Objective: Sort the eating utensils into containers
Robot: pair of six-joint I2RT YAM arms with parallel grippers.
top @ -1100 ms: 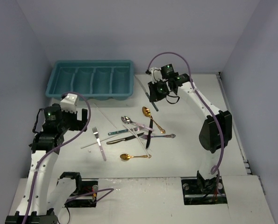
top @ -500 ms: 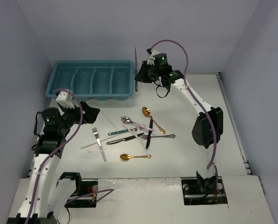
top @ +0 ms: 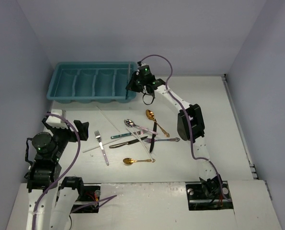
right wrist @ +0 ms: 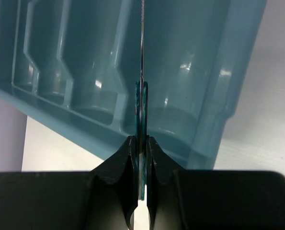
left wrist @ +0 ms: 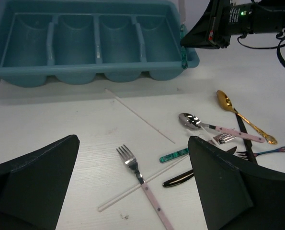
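The teal tray (top: 51, 88) with four long compartments lies at the back left. My right gripper (top: 133, 85) hangs over its right end, shut on a teal-handled knife (right wrist: 141, 103) whose blade points out over the rightmost compartment (right wrist: 180, 62). My left gripper (top: 79, 129) is open and empty, held above the table short of a pink-handled fork (left wrist: 143, 186) that lies across a white chopstick (left wrist: 114, 200). Several utensils lie in a loose pile mid-table: a silver spoon (left wrist: 190, 120), a gold spoon (left wrist: 224, 99), a black-handled knife (left wrist: 178, 179), a teal-handled piece (left wrist: 174, 155).
A second white chopstick (left wrist: 140, 116) lies between the tray and the pile. Another gold spoon (top: 137, 161) rests near the front. Grey walls close in the table on the left, back and right. The tray's front wall (left wrist: 85, 76) faces my left gripper.
My right arm has swung left with the knife, from over the table to the tray's right end. My left arm has risen a little and turned, still open.
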